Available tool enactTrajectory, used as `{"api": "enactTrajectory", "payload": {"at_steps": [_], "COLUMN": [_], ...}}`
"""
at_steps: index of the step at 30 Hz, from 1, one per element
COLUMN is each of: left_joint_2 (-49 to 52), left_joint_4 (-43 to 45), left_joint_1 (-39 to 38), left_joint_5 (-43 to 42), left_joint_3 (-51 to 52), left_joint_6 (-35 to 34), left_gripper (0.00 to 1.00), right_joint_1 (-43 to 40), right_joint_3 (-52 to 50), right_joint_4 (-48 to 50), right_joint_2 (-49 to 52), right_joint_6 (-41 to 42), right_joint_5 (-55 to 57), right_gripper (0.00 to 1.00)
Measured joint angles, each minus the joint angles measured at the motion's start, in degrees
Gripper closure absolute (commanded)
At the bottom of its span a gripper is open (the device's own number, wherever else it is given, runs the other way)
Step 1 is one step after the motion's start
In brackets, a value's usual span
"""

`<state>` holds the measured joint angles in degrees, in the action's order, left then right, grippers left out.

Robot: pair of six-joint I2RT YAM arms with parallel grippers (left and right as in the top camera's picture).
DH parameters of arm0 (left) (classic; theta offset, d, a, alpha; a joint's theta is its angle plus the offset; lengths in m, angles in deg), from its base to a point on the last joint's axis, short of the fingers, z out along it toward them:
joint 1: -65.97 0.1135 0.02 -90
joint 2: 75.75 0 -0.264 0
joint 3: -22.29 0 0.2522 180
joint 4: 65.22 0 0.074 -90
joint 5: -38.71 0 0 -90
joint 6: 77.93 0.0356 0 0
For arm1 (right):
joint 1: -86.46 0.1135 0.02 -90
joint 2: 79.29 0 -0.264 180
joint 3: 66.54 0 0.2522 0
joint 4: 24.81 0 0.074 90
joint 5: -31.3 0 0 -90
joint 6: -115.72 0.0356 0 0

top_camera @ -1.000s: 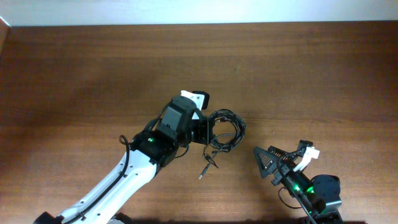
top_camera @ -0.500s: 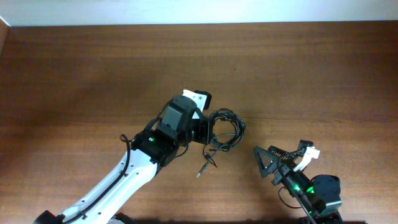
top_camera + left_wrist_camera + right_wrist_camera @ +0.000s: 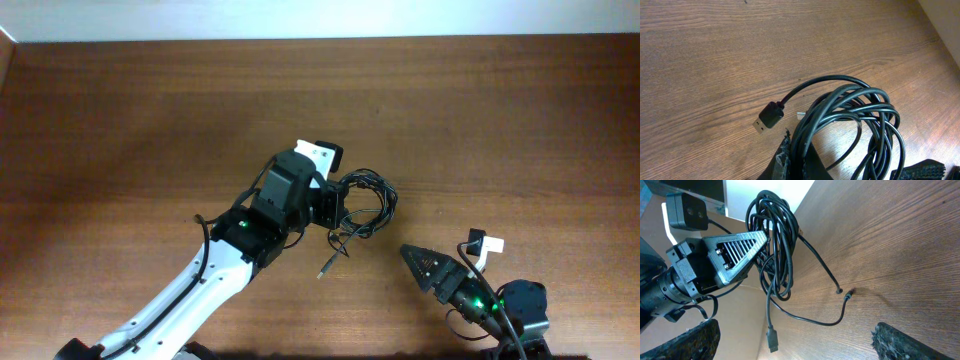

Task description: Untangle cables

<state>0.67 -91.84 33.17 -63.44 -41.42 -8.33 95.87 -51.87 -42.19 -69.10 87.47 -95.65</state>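
The cables (image 3: pixel 368 203) are thin black cords coiled in one tangled bunch at the table's middle. My left gripper (image 3: pixel 334 206) is shut on the bunch's left side. In the left wrist view the coils (image 3: pixel 860 107) run between the fingers (image 3: pixel 805 162), and a USB plug (image 3: pixel 767 116) hangs out to the left. A loose end with a plug (image 3: pixel 322 270) trails toward the front. My right gripper (image 3: pixel 447 263) is open and empty, to the right and front of the bunch. The right wrist view shows the bunch (image 3: pixel 772 245) and two small plug ends (image 3: pixel 844 293) on the wood.
The brown wooden table (image 3: pixel 150 120) spreads on all sides. My left arm (image 3: pixel 200 290) crosses the front left. A pale wall edge (image 3: pixel 300 18) runs along the back.
My right gripper has turned and shifted a little toward the front. The left gripper has kept hold of the bunch, and the trailing plug end has barely moved.
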Motion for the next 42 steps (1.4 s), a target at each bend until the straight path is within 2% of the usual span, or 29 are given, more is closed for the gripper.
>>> {"api": "enactTrajectory", "payload": {"at_steps": [9,12,14,16,18,20,21,23,25,27,29,30,33,35,37,40,42], "left_joint_2": [0.0,0.0,0.0,0.0,0.0,0.0,0.04,0.04,0.04,0.04,0.11,0.13,0.76,1.62,2.62,2.67,1.77], "left_joint_4": [-0.02,0.04,0.04,0.07,0.85,3.76,6.32,8.5,8.57,8.61,8.87,8.92,8.92,11.47,19.54,21.2,16.09], "left_joint_1": [-0.02,0.0,-0.02,0.0,0.0,0.0,-0.02,0.0,-0.07,-0.07,0.13,0.15,0.15,0.26,3.21,9.38,10.82], "left_joint_5": [0.0,0.02,0.02,0.24,0.35,0.48,0.33,-2.45,-6.36,-12.02,-17.31,-21.55,-32.35,-34.23,-34.62,-29.09,-21.77], "left_joint_3": [0.0,0.0,0.0,0.0,0.0,0.02,0.02,0.02,0.02,0.02,0.02,0.02,0.04,0.46,1.49,1.77,1.31], "left_joint_6": [-0.17,0.57,0.98,1.16,1.44,10.58,14.62,17.94,19.87,20.9,21.07,21.09,21.14,21.07,20.85,17.49,15.08], "left_gripper": [1.0,1.0,1.0,1.0,1.0,1.0,1.0,1.0,1.0,1.0,1.0,1.0,1.0,1.0,1.0,1.0,1.0], "right_joint_1": [0.0,0.0,0.0,0.0,0.0,0.0,0.0,0.0,0.0,0.0,0.0,0.0,0.22,0.33,0.44,0.61,0.22], "right_joint_3": [0.0,-0.07,-0.07,0.7,5.75,12.13,12.66,12.52,12.55,12.55,12.61,12.61,13.25,13.92,15.82,16.44,14.38], "right_joint_4": [0.0,2.05,4.26,1.05,-3.91,0.94,4.26,10.34,13.09,13.27,13.97,14.27,20.22,20.15,17.05,19.65,32.22], "right_joint_2": [0.0,0.04,0.04,0.98,6.54,12.5,15.02,19.54,23.34,30.84,35.36,39.5,45.99,48.61,48.35,47.95,48.04], "right_joint_6": [0.02,-0.28,-3.37,-4.52,-7.3,-11.93,-12.9,-14.32,-17.27,-20.61,-21.22,-21.29,-19.15,-18.43,-18.18,-18.69,-18.84], "right_joint_5": [0.04,4.63,10.21,11.43,7.78,-4.17,-8.59,-12.66,-12.04,-6.25,-2.86,-0.31,2.29,2.67,4.79,2.38,-7.76], "right_gripper": [0.02,0.0,0.02,0.04,0.23,0.52,0.52,0.52,0.51,0.52,0.73,0.93,0.96,0.96,0.96,0.96,0.96]}}
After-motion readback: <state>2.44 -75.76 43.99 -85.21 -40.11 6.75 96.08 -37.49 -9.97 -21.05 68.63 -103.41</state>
